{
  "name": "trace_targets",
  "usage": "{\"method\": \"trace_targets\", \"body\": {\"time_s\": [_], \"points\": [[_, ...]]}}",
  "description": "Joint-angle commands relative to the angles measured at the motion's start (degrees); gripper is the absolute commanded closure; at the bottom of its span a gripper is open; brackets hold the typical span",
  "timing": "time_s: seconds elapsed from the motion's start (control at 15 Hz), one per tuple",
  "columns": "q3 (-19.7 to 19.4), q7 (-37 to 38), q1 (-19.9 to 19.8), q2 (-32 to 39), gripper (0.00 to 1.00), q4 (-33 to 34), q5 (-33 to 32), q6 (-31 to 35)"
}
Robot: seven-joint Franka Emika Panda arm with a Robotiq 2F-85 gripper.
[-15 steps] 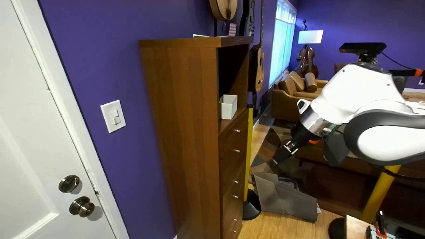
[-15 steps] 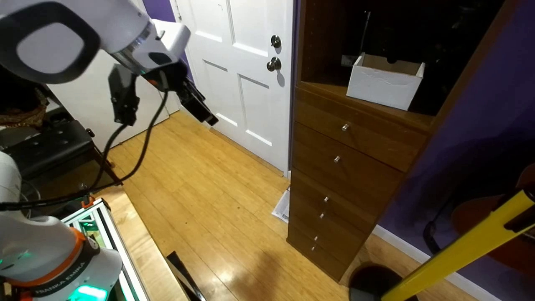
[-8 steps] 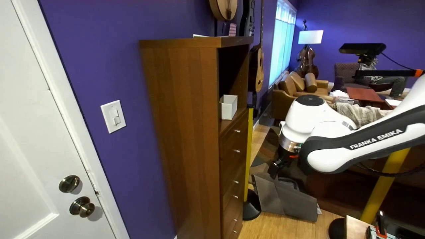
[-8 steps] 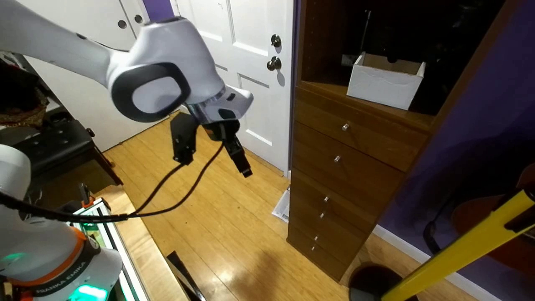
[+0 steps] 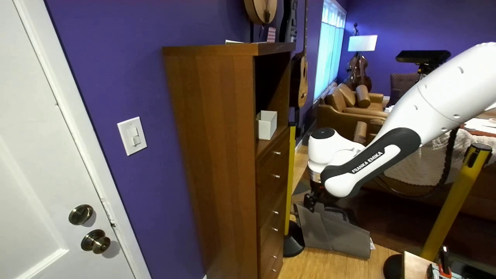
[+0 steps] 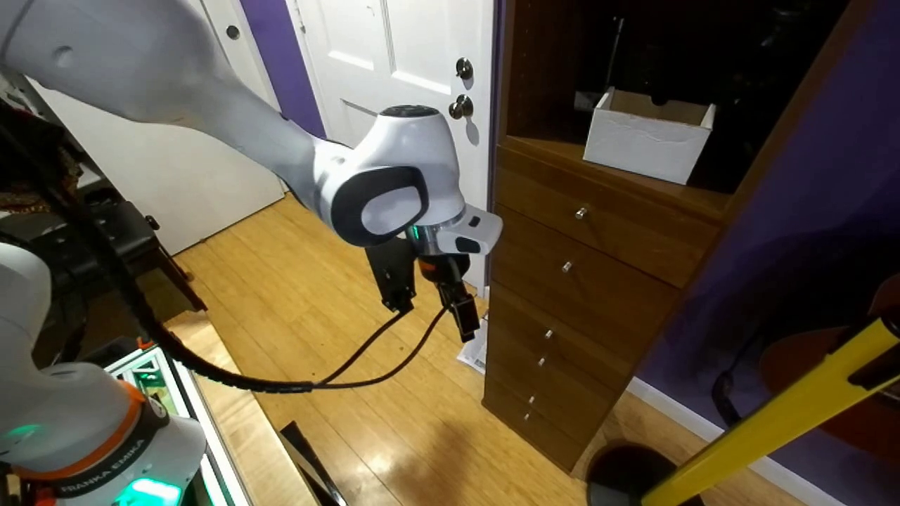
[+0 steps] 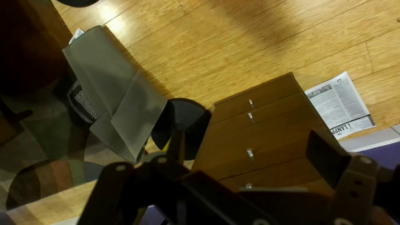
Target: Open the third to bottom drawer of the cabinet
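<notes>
The brown wooden cabinet (image 6: 598,316) shows in both exterior views, with several drawers under an open shelf. All its drawers appear closed. The third drawer from the bottom has a small clear knob (image 6: 541,361), which also shows in the wrist view (image 7: 250,152) and in an exterior view (image 5: 275,229). My gripper (image 6: 469,337) points down in front of the cabinet, apart from it. In the wrist view my gripper (image 7: 245,134) is wide open and empty. The drawer fronts show between its fingers (image 7: 325,159), some distance off. The upper drawers are hidden in the wrist view.
A yellow post (image 6: 780,414) on a black base stands beside the cabinet. A grey folded sheet (image 5: 333,232) lies on the floor near it. A newspaper (image 7: 340,103) lies at the cabinet's other side. A white box (image 6: 648,137) sits on the shelf.
My arm has reached out toward the cabinet and lowered. My gripper has come closer to the drawer fronts and turned to point more steeply down. The cabinet and its drawers have not changed.
</notes>
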Motion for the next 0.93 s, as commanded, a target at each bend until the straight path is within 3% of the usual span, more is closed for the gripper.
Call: {"method": "trace_targets", "body": {"time_s": [0.0,0.27,0.33,0.87], "points": [[-4.87,-0.39,3.68,11.03,0.00,8.10,-0.70,1.82],[-6.85,-5.96,4.83,19.68,0.00,14.21,2.80,5.22],[-7.91,-3.91,6.31,14.86,0.00,10.33,2.38,3.88],[-8.98,-5.28,7.14,18.17,0.00,13.42,2.79,6.38]]}}
